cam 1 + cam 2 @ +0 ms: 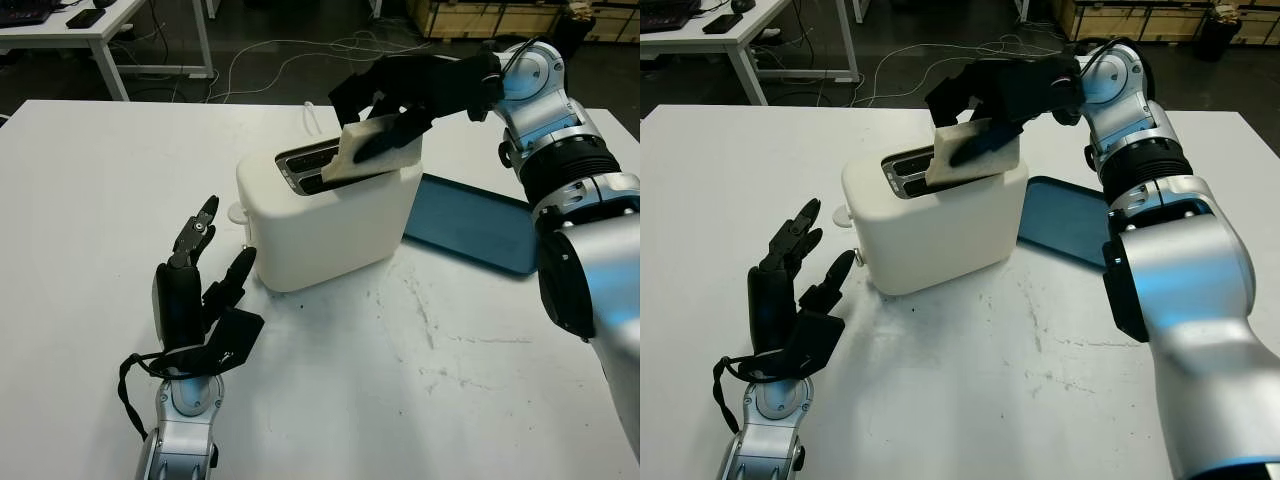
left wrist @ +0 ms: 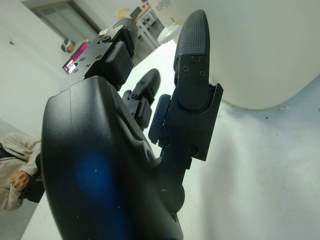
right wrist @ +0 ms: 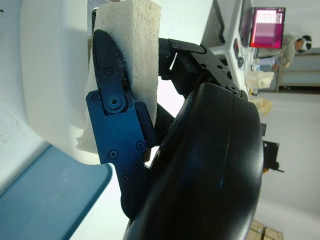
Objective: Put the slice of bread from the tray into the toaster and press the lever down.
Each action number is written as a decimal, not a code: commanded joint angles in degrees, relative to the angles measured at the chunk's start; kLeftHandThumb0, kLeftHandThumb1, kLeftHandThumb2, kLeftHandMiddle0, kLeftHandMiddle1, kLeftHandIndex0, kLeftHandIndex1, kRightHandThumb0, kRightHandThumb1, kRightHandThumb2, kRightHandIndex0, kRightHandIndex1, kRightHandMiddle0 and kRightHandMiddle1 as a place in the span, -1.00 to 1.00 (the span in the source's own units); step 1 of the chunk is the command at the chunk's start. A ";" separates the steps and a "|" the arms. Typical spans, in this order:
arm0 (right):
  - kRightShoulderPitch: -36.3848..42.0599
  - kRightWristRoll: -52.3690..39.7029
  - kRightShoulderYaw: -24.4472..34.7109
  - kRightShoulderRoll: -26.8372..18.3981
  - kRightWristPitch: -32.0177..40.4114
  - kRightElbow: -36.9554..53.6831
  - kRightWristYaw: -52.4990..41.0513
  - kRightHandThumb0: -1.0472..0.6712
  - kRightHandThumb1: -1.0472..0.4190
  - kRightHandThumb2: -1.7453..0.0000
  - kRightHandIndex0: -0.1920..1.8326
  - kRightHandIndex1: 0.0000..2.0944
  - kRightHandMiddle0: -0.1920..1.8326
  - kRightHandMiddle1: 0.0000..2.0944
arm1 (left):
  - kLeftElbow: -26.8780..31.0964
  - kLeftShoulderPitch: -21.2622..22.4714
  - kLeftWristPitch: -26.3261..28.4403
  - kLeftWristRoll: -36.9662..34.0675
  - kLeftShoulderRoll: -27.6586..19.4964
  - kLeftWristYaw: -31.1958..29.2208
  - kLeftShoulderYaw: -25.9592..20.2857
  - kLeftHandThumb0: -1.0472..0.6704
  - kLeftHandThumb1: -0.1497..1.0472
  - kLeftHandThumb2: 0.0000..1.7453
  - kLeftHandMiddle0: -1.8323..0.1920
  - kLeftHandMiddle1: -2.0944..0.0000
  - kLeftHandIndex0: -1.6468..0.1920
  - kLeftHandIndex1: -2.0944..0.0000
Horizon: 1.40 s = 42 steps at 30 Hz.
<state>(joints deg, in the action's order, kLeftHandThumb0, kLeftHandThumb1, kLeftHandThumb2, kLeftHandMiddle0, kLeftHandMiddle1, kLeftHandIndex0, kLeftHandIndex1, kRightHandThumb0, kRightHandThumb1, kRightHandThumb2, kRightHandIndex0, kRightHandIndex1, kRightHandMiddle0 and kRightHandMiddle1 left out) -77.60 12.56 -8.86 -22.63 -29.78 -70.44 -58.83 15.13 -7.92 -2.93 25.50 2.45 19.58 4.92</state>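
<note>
A white toaster (image 1: 330, 215) stands mid-table with two dark slots (image 1: 310, 160) on top. My right hand (image 1: 400, 100) is shut on a pale slice of bread (image 1: 372, 150), held tilted just above the toaster's top at its right end; the lower edge of the bread is at the nearer slot. In the right wrist view the bread (image 3: 137, 45) is pinched between the thumb (image 3: 112, 115) and the fingers. The blue tray (image 1: 470, 232) lies right of the toaster. My left hand (image 1: 200, 270) is open, beside the toaster's left front corner. The lever is visible at the toaster's left end.
A white cable runs from the toaster's back toward the table's far edge. Desks and floor cables lie beyond the table. Bare white tabletop spreads in front of the toaster. A person (image 2: 15, 170) sits in the background of the left wrist view.
</note>
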 commanded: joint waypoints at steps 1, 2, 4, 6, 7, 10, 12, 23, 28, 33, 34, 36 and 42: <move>-1.70 -1.22 0.95 -0.67 0.58 0.29 -1.05 -0.40 -0.83 0.77 0.29 0.67 0.09 0.67 | 1.02 0.03 0.17 -0.55 0.59 -0.07 0.01 -0.54 0.79 -0.64 0.32 0.72 0.25 1.00; -1.70 -1.43 1.06 -0.71 0.19 0.29 -1.11 -0.40 -0.83 0.77 0.30 0.67 0.09 0.67 | 1.08 -0.03 0.12 -0.54 0.55 -0.13 0.01 -0.54 0.79 -0.64 0.32 0.72 0.25 1.00; -1.80 -1.92 1.47 -0.74 -0.17 0.20 -1.52 -0.41 -0.83 0.77 0.30 0.67 0.08 0.67 | 1.14 -0.09 0.30 0.12 0.33 -0.10 0.11 -0.54 0.79 -0.64 0.32 0.72 0.25 1.00; -1.98 -2.05 1.71 -0.77 0.24 0.09 -1.80 -0.39 -0.83 0.76 0.30 0.67 0.07 0.67 | 1.15 -0.14 0.36 0.17 0.28 -0.22 0.14 -0.54 0.79 -0.63 0.32 0.73 0.25 1.00; -2.06 -1.93 1.70 -0.79 0.47 0.06 -1.74 -0.39 -0.83 0.76 0.30 0.67 0.06 0.67 | 1.15 -0.14 0.40 0.10 0.28 -0.30 0.15 -0.54 0.79 -0.63 0.32 0.73 0.25 1.00; -1.92 -0.92 1.04 -0.61 0.48 -0.06 -0.93 -0.38 -0.83 0.76 0.29 0.67 0.06 0.67 | 0.79 0.04 -0.09 0.43 0.27 0.12 0.24 -0.54 0.79 -0.63 0.31 0.73 0.24 1.00; -1.74 0.60 -0.21 -0.54 0.40 0.03 0.43 -0.38 -0.83 0.77 0.28 0.67 0.06 0.67 | 0.87 -0.03 0.04 0.42 0.31 0.06 0.29 -0.54 0.79 -0.63 0.31 0.73 0.25 1.00; 0.71 3.46 -4.74 3.79 -0.98 -0.50 1.72 -0.27 -0.83 0.79 0.33 0.67 0.14 0.67 | 1.54 -1.21 0.04 0.59 1.18 0.71 1.05 -0.52 0.79 -0.63 0.31 0.74 0.25 1.00; 1.18 3.11 -5.25 4.39 -1.64 -0.60 0.84 -0.25 -0.83 0.81 0.33 0.67 0.14 0.67 | 2.13 -1.83 0.69 1.47 1.31 1.17 1.63 -0.52 0.79 -0.62 0.32 0.76 0.26 1.00; 1.19 3.00 -5.35 4.67 -0.81 -0.81 0.45 -0.25 -0.83 0.84 0.35 0.67 0.17 0.67 | 1.52 -1.75 0.15 1.23 1.09 1.67 1.87 -0.50 0.79 -0.62 0.30 0.76 0.26 1.00; 1.10 3.07 -5.39 4.62 -0.86 -0.77 0.49 -0.26 -0.83 0.84 0.35 0.67 0.18 0.67 | 1.26 -1.65 0.06 1.40 0.93 1.82 1.86 -0.50 0.79 -0.62 0.30 0.76 0.26 1.00; 0.92 3.20 -5.45 4.54 -0.82 -0.65 0.85 -0.27 -0.83 0.83 0.34 0.67 0.16 0.67 | 1.04 -1.49 0.24 1.45 0.80 1.88 1.88 -0.52 0.79 -0.62 0.29 0.76 0.26 1.00; 1.69 4.38 -5.46 4.22 -1.62 0.40 9.43 -0.42 -0.83 0.85 0.31 0.67 0.14 0.67 | 1.10 -1.54 0.26 0.98 0.80 1.87 1.85 -0.53 0.79 -0.62 0.29 0.77 0.26 1.00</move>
<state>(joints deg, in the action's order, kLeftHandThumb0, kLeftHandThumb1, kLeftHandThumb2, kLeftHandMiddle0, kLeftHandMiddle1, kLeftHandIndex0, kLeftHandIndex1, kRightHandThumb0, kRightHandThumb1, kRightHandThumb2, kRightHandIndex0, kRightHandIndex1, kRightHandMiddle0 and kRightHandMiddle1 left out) -77.11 16.13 -14.09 -18.53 -30.63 -70.46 -51.77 16.40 -9.41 -2.58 26.29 2.64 21.13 6.65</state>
